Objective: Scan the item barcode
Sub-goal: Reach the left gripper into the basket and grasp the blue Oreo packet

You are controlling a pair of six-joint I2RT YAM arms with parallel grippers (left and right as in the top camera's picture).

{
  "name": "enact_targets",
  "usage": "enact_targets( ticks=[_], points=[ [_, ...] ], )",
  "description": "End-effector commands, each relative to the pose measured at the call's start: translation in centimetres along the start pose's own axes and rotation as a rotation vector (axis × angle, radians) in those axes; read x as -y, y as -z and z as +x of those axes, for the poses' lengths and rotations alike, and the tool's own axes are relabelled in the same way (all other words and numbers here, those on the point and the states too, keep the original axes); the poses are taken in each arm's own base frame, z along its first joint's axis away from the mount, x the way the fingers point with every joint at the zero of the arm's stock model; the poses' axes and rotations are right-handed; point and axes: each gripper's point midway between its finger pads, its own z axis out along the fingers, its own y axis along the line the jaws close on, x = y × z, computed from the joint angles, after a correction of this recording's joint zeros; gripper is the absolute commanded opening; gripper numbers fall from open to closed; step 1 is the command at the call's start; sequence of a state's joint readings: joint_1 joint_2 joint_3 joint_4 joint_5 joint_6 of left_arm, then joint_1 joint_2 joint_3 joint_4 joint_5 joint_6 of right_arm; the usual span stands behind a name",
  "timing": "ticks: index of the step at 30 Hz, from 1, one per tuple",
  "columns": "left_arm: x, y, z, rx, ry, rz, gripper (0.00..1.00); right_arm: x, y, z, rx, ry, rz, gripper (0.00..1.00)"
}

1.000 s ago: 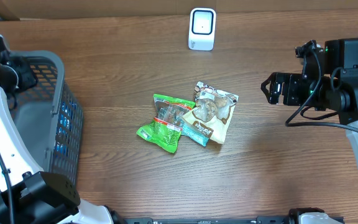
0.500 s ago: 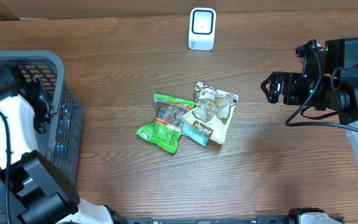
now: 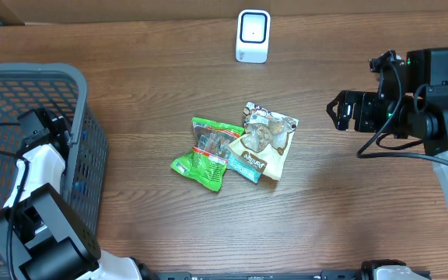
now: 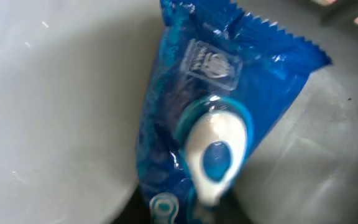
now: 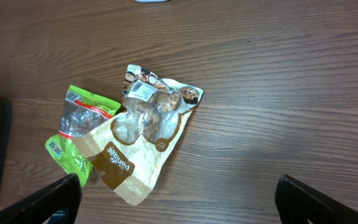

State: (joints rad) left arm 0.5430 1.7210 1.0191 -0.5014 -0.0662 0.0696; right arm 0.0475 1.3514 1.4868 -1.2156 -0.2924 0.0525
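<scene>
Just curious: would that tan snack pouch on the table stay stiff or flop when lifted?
Probably floppy: the tan pouch looks like thin crinkled film. Likely light, with lumpy contents that may shift. Lifting it could drag the green pouch touching it.

You're at a mock shop checkout: snack packets (image 3: 264, 141) ahead of your right gripper (image 3: 337, 111), scanner (image 3: 253, 36) alongside, shopping basket (image 3: 76, 85) beyond.

three snack packets (image 3: 206, 152) (image 3: 264, 140) (image 4: 229, 112), one basket (image 3: 29, 71), one scanner (image 3: 253, 35)
</scene>
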Motion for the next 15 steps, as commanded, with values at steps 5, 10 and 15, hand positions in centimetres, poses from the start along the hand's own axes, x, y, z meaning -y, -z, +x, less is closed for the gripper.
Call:
enact_targets(
  ticks=[5, 10, 15],
  points=[
    [-0.9, 2.6, -1.2, -0.068, 0.054, -0.041, 0.04, -0.3, 0.4, -0.5, 0.018, 0.003, -0.01, 1.0],
    [0.6, 12.2, -8.2, 0.015, 0.138, 0.114, 0.04, -0.2, 0.4, -0.5, 0.017, 0.003, -0.01, 1.0],
    [3.0, 23.8, -12.8, 0.183, 0.117, 0.314, 0.04, -0.3, 0.4, -0.5, 0.017, 0.003, -0.01, 1.0]
  ],
)
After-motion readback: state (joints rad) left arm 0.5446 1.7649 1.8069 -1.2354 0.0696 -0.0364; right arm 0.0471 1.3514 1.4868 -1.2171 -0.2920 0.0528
